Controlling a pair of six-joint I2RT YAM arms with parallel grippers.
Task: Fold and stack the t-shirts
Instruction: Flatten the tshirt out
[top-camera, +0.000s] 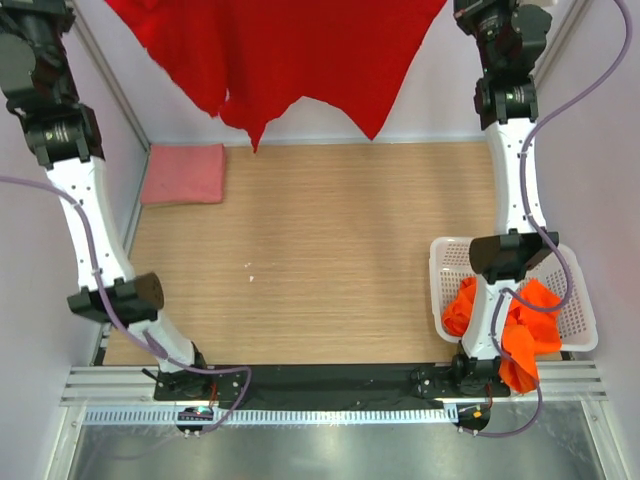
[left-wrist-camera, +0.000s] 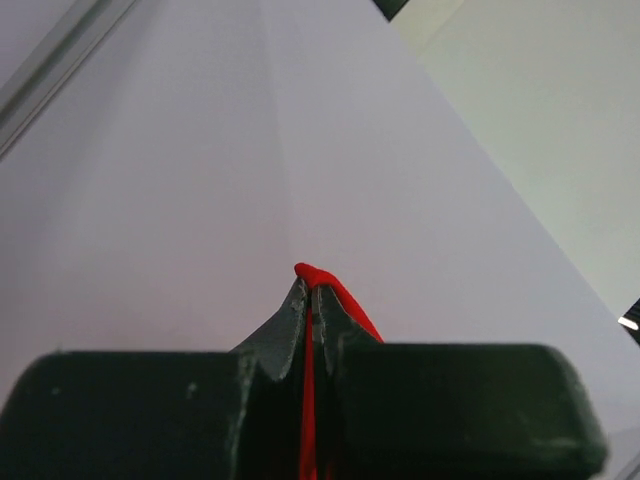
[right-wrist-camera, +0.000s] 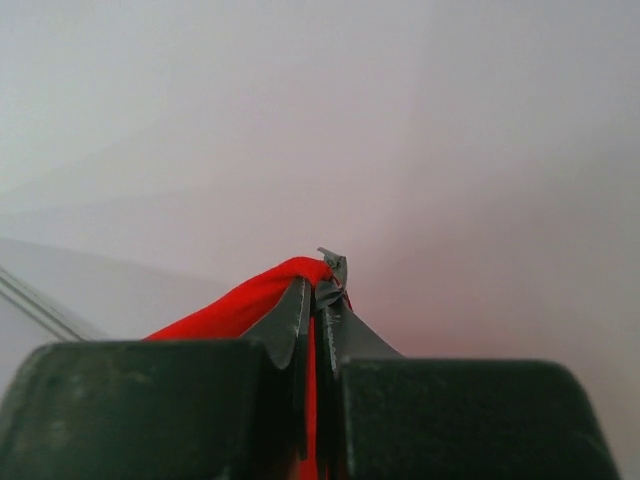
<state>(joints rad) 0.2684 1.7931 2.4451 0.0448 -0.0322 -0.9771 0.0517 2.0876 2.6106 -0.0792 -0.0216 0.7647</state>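
T-shirt (top-camera: 290, 50), red, top cropped, clamped in left gripper (left-wrist-camera: 306, 292), in right gripper (right-wrist-camera: 316, 292).

1. Top view, scanning now: nothing legible on the red t-shirt (top-camera: 300, 50), the pink t-shirt (top-camera: 183, 173), the orange t-shirts (top-camera: 530, 325) or the basket (top-camera: 448, 268). All are plain.
2. Left wrist view: the left end effector (left-wrist-camera: 308, 290) shows no readable print or number.
3. Right wrist view: the right end effector (right-wrist-camera: 318, 285) shows no readable label or marking either.
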